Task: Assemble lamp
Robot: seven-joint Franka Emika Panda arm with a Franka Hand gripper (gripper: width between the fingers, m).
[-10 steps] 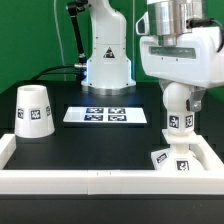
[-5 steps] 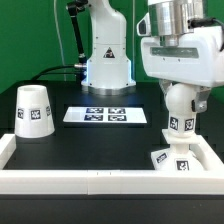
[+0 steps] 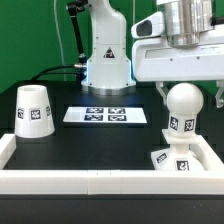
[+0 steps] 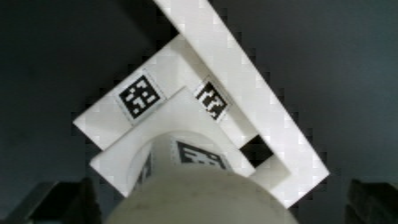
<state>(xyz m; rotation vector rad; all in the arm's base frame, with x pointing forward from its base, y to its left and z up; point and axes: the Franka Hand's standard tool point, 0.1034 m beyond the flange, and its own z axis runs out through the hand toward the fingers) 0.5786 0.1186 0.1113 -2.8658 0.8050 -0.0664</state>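
Observation:
The white ball-shaped bulb (image 3: pixel 183 108) stands upright on the post of the flat square lamp base (image 3: pixel 172 158), at the exterior view's right, close to the white rim. My gripper (image 3: pixel 190 92) is open just above it, its dark fingers either side of the bulb's top and apart from it. In the wrist view the bulb (image 4: pixel 196 190) fills the space between the fingers (image 4: pixel 71 205), with the tagged base (image 4: pixel 151 105) beyond it. The tapered white shade (image 3: pixel 34 110) stands alone at the exterior view's left.
The marker board (image 3: pixel 105 115) lies flat in the middle of the black table. The arm's white pedestal (image 3: pixel 106 62) stands behind it. A raised white rim (image 3: pixel 100 180) borders the table's front and sides, and shows in the wrist view (image 4: pixel 231 60) beside the base.
My gripper has opened wider just above the bulb. The bulb's whole ball now shows and stays on the base.

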